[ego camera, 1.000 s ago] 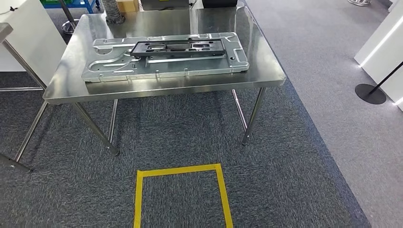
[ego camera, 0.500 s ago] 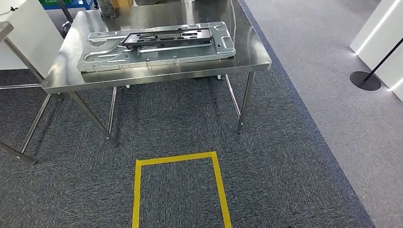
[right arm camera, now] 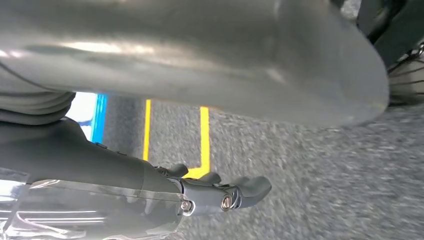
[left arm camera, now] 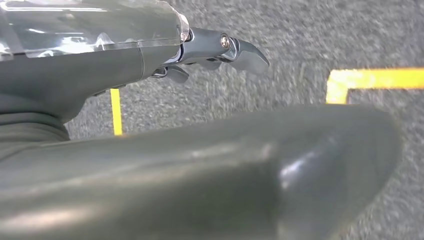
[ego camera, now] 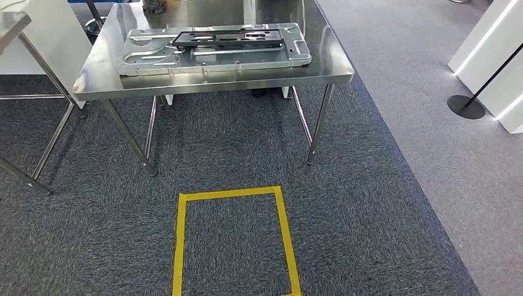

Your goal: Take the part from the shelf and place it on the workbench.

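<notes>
A steel surface [ego camera: 203, 83] stands on thin legs on dark grey carpet [ego camera: 370, 203], and the part [ego camera: 213, 49] lies flat on it: a long silver stamped plate with a black frame [ego camera: 228, 40] resting on top, along the plate's far half. The plate runs lengthwise across the surface and sits near its front edge, wholly on the steel. A yellow tape rectangle [ego camera: 231, 240] marks the carpet in front of the surface, apart from its legs. To the left, the corner of a second steel table [ego camera: 12, 21] and a white panel [ego camera: 55, 37] stand beside it. To the right, a paler grey floor [ego camera: 432, 92] borders the carpet, with a black round-based post [ego camera: 467, 106] standing before a white wall [ego camera: 493, 55].

In the left wrist view, the left hand [left arm camera: 210, 50] hangs over the carpet with nothing in it, its dark fingers [left arm camera: 247, 52] loosely extended and its thick grey thumb [left arm camera: 250, 170] held apart from them; yellow tape [left arm camera: 375, 80] lies on the floor beyond. In the right wrist view, the right hand [right arm camera: 220, 192] hangs likewise with nothing held, fingers [right arm camera: 252, 187] loosely extended, the thumb [right arm camera: 225, 65] well apart from them, with yellow tape lines [right arm camera: 204, 135] and a blue strip [right arm camera: 99, 117] on the floor beyond it.
</notes>
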